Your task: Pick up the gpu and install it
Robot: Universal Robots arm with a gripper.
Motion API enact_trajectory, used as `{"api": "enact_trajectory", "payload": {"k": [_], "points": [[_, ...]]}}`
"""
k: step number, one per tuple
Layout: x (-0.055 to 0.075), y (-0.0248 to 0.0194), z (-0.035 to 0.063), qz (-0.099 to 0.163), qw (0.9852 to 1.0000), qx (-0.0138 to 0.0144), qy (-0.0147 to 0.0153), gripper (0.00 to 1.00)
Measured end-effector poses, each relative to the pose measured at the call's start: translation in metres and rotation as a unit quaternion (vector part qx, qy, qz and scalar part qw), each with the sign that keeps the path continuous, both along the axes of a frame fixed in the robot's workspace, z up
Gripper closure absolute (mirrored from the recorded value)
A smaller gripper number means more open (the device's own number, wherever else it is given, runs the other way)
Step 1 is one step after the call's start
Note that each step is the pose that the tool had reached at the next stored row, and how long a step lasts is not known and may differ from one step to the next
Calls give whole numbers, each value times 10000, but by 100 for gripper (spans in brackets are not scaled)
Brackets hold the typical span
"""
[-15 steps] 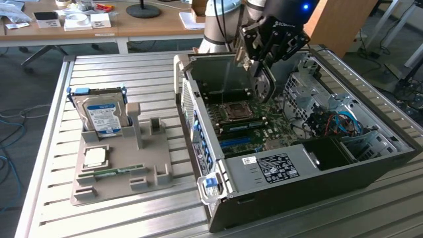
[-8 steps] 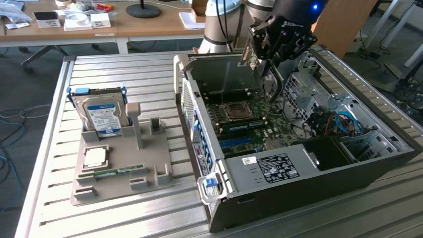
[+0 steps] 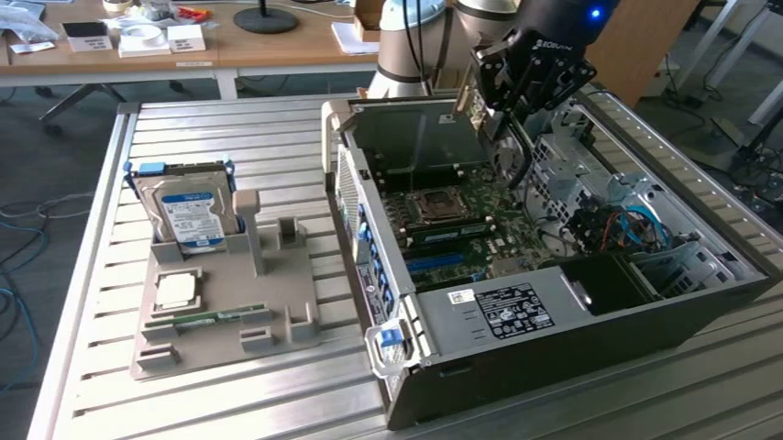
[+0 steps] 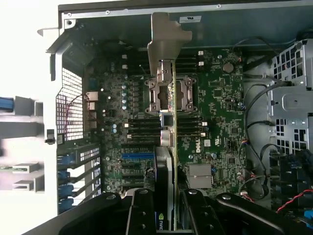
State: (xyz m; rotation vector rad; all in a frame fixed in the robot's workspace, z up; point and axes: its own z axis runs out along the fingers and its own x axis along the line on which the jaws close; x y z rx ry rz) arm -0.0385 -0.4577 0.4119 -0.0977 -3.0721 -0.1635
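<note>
Slatted metal table [image 3: 245,119] bears one open computer case [image 3: 588,353], over which one end effector [image 4: 168,200] seemingly clamps one gpu [image 4: 166,161].

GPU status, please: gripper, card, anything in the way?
Status: gripper shut on gpu. Card edge-on over motherboard in open case, not seated. Cables off to side, apart from card.

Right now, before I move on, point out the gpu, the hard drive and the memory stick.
gpu [image 4: 167,39], wrist view, on its pale metal bracket.
hard drive [image 3: 193,218], exterior view, on its blue-white label.
memory stick [image 3: 220,317], exterior view, on the middle of the green board.
</note>
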Motion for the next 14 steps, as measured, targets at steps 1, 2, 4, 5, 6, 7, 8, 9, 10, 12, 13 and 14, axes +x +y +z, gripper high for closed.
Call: {"api": "enact_trajectory", "payload": {"k": [1, 2, 4, 5, 6, 7, 8, 9, 10, 12, 13, 14], "points": [[0, 0, 0, 0, 10000, 0, 0, 73], [0, 0, 0, 0, 10000, -1, 0, 73], [1, 1, -1, 0, 10000, -25, 0, 73], [0, 1, 0, 0, 10000, -62, 0, 73], [0, 2, 0, 0, 9999, -108, 0, 73], [0, 2, 0, 0, 9999, -162, 0, 73], [0, 3, 0, 0, 9997, -232, 0, 73], [0, 4, 0, 0, 9996, -297, 0, 73], [1, 5, 0, 1, 9995, -318, 1, 73], [1, 4, 0, 1, 9995, -319, 0, 73], [1, 5, 0, 1, 9995, -319, 0, 73], [1, 5, 0, 1, 9995, -318, 0, 73]]}}
